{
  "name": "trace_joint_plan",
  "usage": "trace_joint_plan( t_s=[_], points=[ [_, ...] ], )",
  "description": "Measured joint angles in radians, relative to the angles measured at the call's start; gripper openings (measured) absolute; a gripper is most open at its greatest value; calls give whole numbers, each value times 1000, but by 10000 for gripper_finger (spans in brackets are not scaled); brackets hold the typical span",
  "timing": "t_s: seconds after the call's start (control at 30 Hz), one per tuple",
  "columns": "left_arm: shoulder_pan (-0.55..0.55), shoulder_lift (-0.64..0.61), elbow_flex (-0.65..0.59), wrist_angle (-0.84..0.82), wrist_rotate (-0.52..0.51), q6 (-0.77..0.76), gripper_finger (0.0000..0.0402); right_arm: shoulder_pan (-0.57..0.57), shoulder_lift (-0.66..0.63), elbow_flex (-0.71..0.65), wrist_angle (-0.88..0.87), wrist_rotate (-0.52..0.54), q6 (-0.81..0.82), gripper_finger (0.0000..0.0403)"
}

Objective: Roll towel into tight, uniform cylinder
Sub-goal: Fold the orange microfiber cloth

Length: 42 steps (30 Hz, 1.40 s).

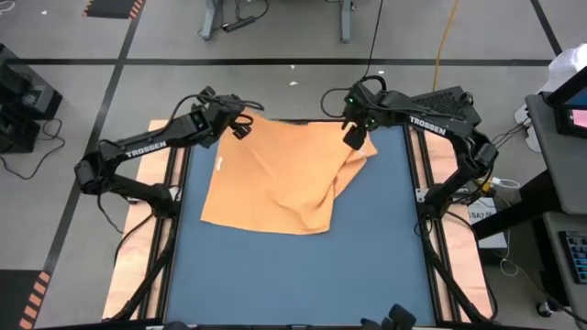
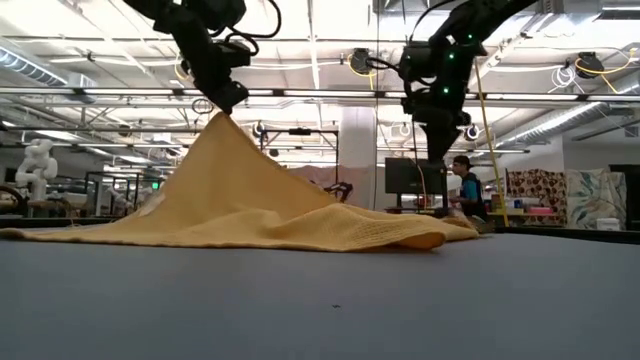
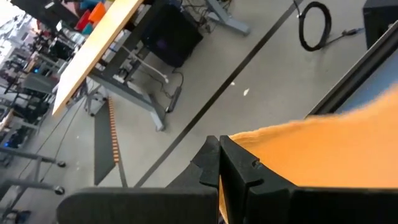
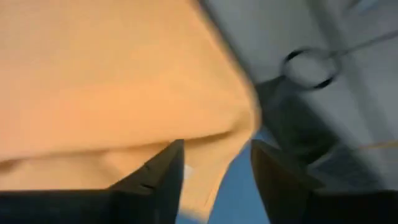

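The orange-yellow towel lies on the blue table top, with a fold along its right side. Its far left corner is raised into a peak. My left gripper is shut on that corner, above the table's far left part. My right gripper is open and hangs above the towel's far right corner. In the low view it is well clear of the cloth. The white tag shows on the towel's left part. My left gripper pinches the towel's far left corner between its two shut fingers, pointing more sideways than down. The corner is lifted clear of the table. The cloth slopes down from it like a tent, and the rest lies on the table.
Black rails and wooden side boards run along the table's left and right edges. The blue surface near the front edge is bare. A person sits in the room beyond the table.
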Motion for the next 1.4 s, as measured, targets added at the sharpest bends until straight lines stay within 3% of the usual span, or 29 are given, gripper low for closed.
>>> trace_joint_plan(
  t_s=[0.1,0.27,0.53,0.7,0.93,1.2,1.4],
  points=[
    [16,0,0,-1,-1,4,1,5,-1,0,-47,-73,91,209],
    [57,0,0,1,-26,45,1,13,-5,-46,-41,-39,171,218],
    [154,0,0,55,-38,72,1,6,-4,-337,170,-46,350,215],
    [173,0,0,57,-2,107,1,-12,-7,-435,309,-30,393,215],
    [175,0,0,57,48,111,1,-99,-8,-443,432,-21,411,215],
    [175,0,0,56,71,109,1,-175,-8,-442,438,-186,398,215],
    [174,0,0,55,97,108,1,-222,-8,-427,439,-116,426,215]
  ],
)
